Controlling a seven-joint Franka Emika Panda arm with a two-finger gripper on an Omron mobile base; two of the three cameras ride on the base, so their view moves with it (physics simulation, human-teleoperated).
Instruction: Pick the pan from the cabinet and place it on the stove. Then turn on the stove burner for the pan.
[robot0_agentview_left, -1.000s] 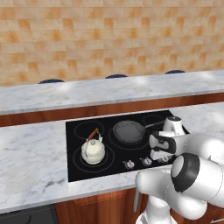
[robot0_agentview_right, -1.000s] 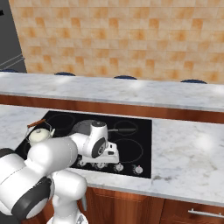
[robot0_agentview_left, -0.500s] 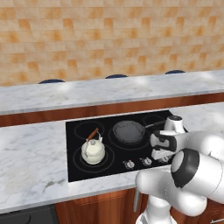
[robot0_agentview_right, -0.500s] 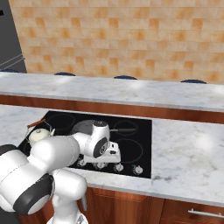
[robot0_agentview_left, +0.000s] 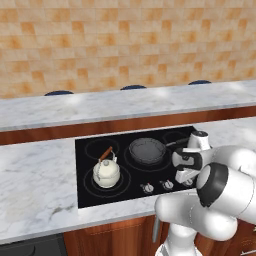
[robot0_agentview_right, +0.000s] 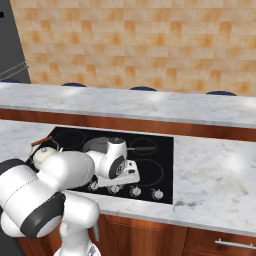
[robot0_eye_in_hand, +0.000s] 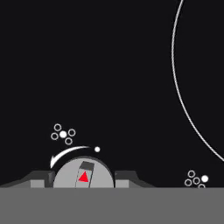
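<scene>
The gripper (robot0_eye_in_hand: 83, 178) was seen low over the stove (robot0_agentview_left: 90, 172), right at the front row of knobs. In the hand view a silver knob (robot0_eye_in_hand: 83, 175) with a red pointer mark sat squarely between the two dark fingertips (robot0_eye_in_hand: 40, 179), one tip on each side of it. The tips were drawn in close beside the knob, but whether they actually pinched it could not be told; the jaws were neither spread wide nor pressed together. Above the knob a white curved arrow and a small burner diagram were printed on the black glass, and a thin grey ring mark (robot0_eye_in_hand: 183, 92) swept across the upper right of that view, beyond the hand.

From the left base view the pan (robot0_agentview_left: 147, 150) was found on the cooktop, resting on the middle ring just behind the hand and to its left, its straight handle (robot0_agentview_left: 176, 143) reaching back toward the wrist. The pan and the hand were apart. The white kettle (robot0_agentview_left: 106, 172) with its brown handle stood further off to the hand's left, on the front ring. In the right base view the gripper (robot0_agentview_right: 120, 180) was seen pointed down at the knob row, with two more knobs (robot0_agentview_right: 135, 190) lined up to its right and the marble counter (robot0_agentview_right: 215, 185) beyond.
</scene>
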